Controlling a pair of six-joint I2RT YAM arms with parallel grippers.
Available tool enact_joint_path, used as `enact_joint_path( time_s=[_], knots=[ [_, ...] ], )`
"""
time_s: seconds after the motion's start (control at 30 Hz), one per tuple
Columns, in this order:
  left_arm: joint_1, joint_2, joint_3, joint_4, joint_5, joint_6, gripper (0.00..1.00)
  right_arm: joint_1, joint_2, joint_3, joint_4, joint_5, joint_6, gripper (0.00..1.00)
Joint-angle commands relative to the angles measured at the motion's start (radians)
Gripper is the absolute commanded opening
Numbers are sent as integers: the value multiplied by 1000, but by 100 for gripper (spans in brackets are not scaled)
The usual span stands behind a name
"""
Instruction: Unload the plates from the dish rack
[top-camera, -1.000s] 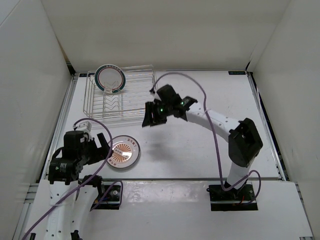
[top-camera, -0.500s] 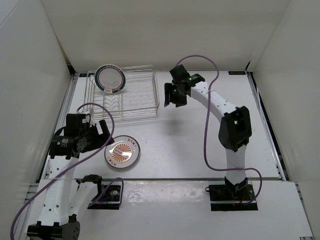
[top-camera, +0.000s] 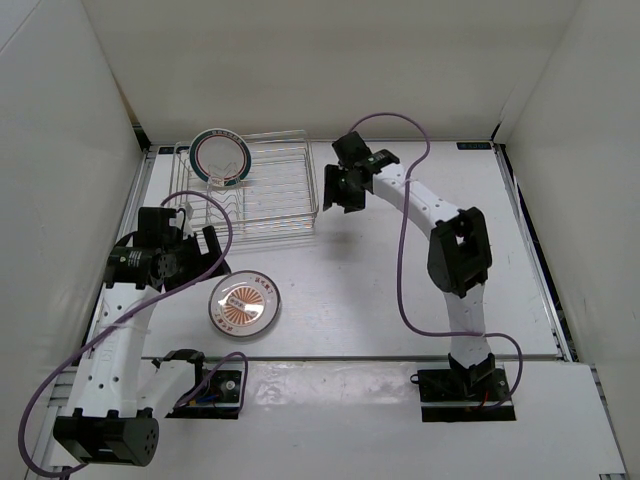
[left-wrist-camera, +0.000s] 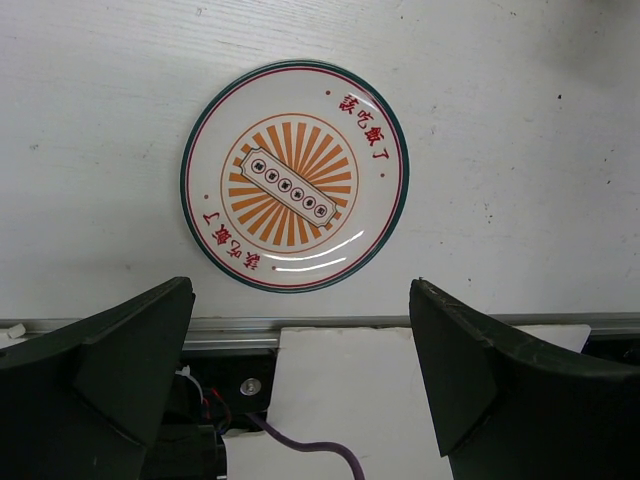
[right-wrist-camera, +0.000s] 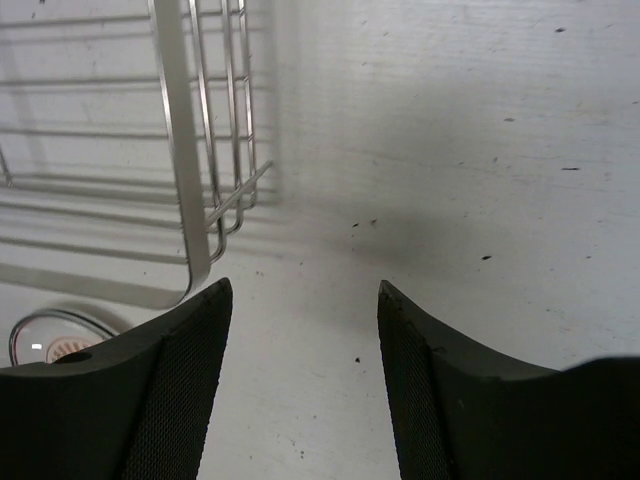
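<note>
- The dish rack sits in the upper left of the top view. Its long axis runs left to right across the frame.
- A teal-rimmed plate stands on edge at the rack's upper left corner, with its face turned toward the lower edge of the frame.
- A sunburst plate lies flat, face up, on the table, below the rack and apart from it. In the left wrist view its centre bar runs from upper left to lower right.
- My left gripper is at centre left, just beside that plate, with its jaws spread wide and nothing in them.
- My right gripper is just off the rack's right end, with its jaws apart and nothing held.
- The table is white and scuffed, with dark specks.
- Plain white walls stand on three sides, and purple cables trail off both arms.
</note>
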Motion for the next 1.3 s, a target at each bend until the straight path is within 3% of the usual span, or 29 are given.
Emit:
enact_joint_path(
  time_s=[0.0,0.27,0.53,0.8,0.97,1.1,1.17,1.27],
  knots=[
    [-4,-17,16,10,16,-11,100,-23,-37,17,50,112,63,63],
    [-4,-47,-21,53,-16,18,100,-29,-42,-109,355,-118,72,63],
    [-4,-34,-29,59,-37,9,100,-32,52,-74,308,-239,108,60],
    [-4,-40,-27,37,-63,13,100,-31,-60,-204,443,-100,111,60],
    [-4,-54,-44,36,-59,6,100,-37,-194,-342,662,68,100,63],
    [-4,-51,-57,45,-50,1,100,-37,-174,-315,696,12,92,63],
    [-5,-41,-55,53,-47,1,100,-32,-136,-284,693,-103,107,63],
    [-5,-25,-41,51,-45,3,100,-34,-51,-209,595,-198,152,61]
  ],
)
